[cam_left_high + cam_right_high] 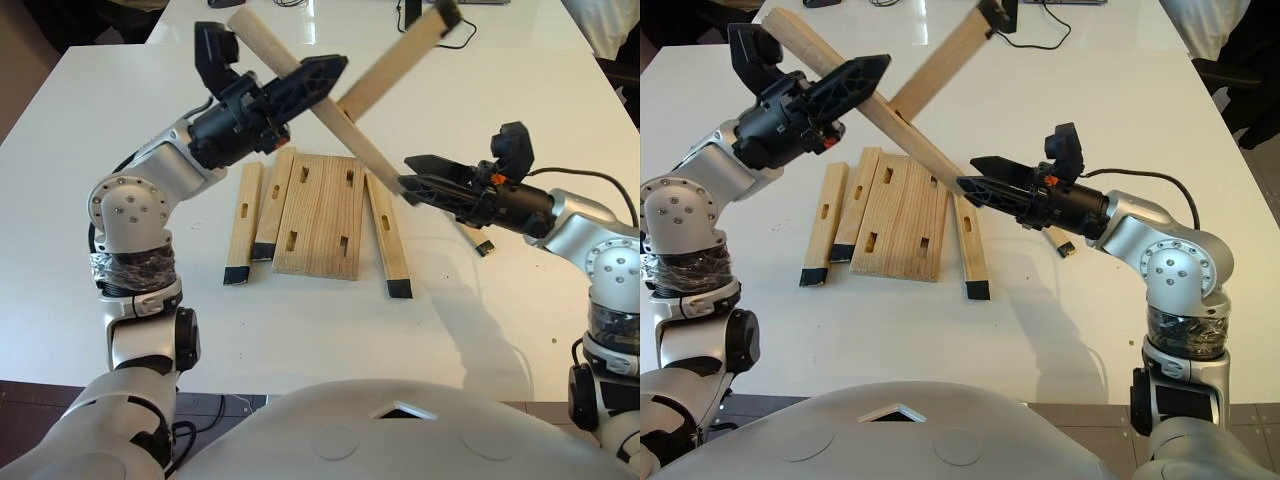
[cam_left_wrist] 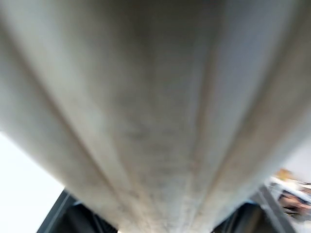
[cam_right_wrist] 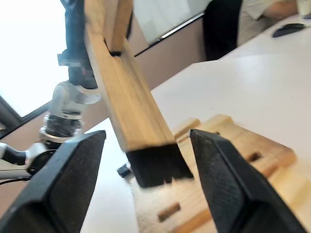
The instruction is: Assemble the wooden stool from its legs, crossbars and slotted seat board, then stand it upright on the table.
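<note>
My left gripper (image 1: 328, 74) is shut on a long wooden leg (image 1: 370, 150), held in the air over the table and slanting down to the right. A second wooden piece (image 1: 395, 60) with a dark end crosses this leg and sits in its slot. The leg's black-tipped lower end (image 3: 155, 165) lies between the fingers of my right gripper (image 1: 408, 177), which is open and not touching it. Flat on the table (image 1: 120, 120) below lies the slotted seat board (image 1: 320, 215). Two slotted pieces (image 1: 243, 225) (image 1: 275, 205) lie to its left and one (image 1: 387, 235) to its right.
A short wooden piece (image 1: 480, 243) with a dark tip lies on the table under my right arm. Cables (image 1: 1065, 30) run along the table's far edge. Bare white tabletop stretches to the left and along the front.
</note>
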Robot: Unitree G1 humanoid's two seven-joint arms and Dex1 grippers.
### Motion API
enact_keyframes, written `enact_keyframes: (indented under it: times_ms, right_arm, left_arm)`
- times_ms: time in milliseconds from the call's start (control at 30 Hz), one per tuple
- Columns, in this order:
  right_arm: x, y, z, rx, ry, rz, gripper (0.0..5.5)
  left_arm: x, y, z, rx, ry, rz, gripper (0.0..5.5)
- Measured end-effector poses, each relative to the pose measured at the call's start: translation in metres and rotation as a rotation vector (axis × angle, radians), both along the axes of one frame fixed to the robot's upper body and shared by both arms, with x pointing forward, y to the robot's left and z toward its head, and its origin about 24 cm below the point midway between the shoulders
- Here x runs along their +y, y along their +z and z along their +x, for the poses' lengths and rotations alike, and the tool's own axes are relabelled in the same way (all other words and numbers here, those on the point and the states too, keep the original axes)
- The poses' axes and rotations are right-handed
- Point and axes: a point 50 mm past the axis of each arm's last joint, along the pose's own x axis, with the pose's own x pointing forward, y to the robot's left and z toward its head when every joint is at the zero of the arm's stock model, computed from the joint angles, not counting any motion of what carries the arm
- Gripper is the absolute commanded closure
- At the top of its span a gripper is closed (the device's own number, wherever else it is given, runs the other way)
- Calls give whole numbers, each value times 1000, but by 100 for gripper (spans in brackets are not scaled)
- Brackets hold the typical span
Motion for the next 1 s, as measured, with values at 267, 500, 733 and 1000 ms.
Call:
enact_keyframes:
  times_ms: [267, 500, 733, 1000]
  right_arm:
    - [-47, -37, 30, -34, -420, -243, 235]
    - [-57, -44, 33, -45, -499, -270, 235]
    - [-62, -51, 33, -28, -517, -289, 235]
    - [-57, -45, 39, -54, -474, -264, 235]
  left_arm:
    - [45, -13, -22, -247, -139, 417, 347]
    - [56, -16, -26, -307, -314, 577, 347]
    - [52, -20, -30, -315, -367, 586, 347]
    - [58, -26, -25, -321, -352, 584, 347]
